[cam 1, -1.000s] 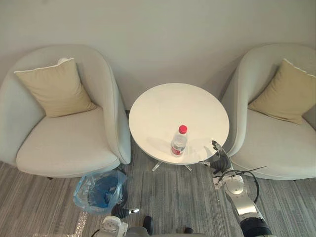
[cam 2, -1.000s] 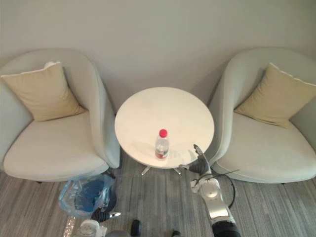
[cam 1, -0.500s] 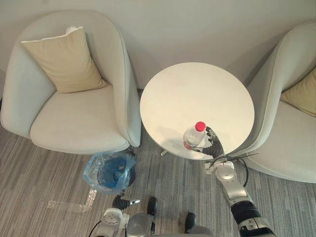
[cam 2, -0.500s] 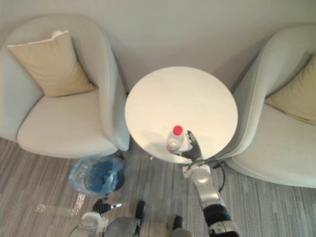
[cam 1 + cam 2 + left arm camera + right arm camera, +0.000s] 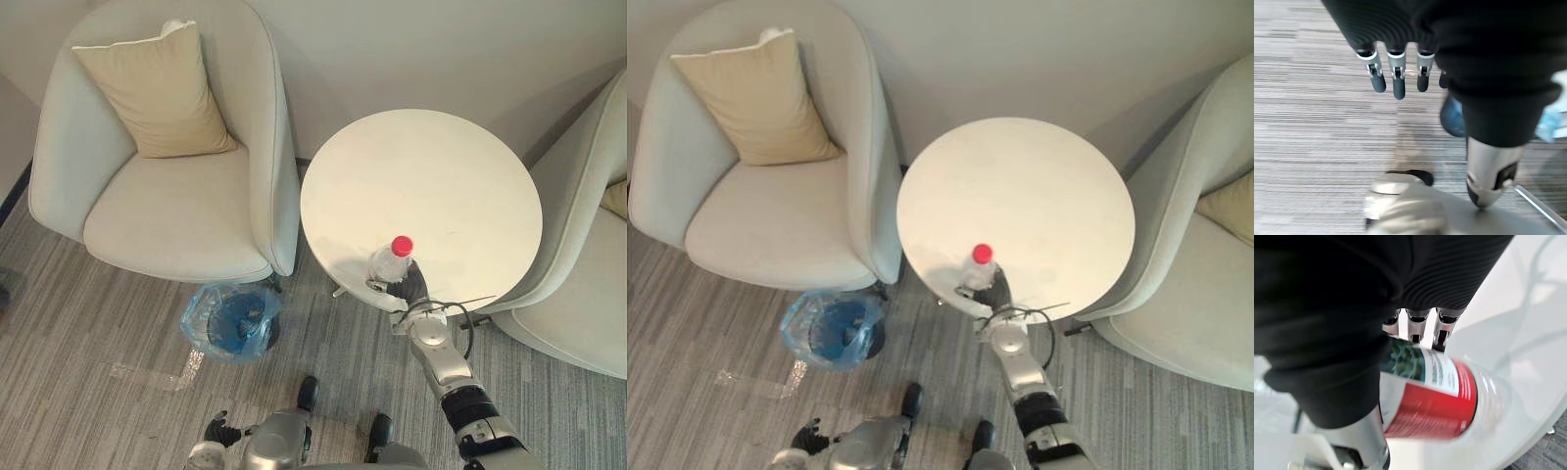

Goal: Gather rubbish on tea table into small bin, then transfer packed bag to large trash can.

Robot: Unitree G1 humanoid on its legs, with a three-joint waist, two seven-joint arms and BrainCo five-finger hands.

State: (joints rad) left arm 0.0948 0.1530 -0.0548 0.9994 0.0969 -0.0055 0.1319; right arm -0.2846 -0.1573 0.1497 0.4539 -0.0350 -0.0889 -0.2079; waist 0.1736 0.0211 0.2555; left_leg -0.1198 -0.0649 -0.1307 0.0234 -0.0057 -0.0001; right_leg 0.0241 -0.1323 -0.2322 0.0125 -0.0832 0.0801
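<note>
Right hand (image 5: 412,288) is on the bottle (image 5: 389,263): fingers curled behind the label, thumb in front, wrapped round its body. The bottle stands upright at the table's (image 5: 441,166) 7 o'clock rim. I'd judge it light, thin-walled and slick, so grip mid-body and squeeze gently. Left hand (image 5: 1396,73) hangs with fingers straight, holding nothing. Count: one bottle, one table, one bagged bin (image 5: 231,320) at 8 o'clock, two armchairs (image 5: 176,215), two cushions (image 5: 157,88).
</note>
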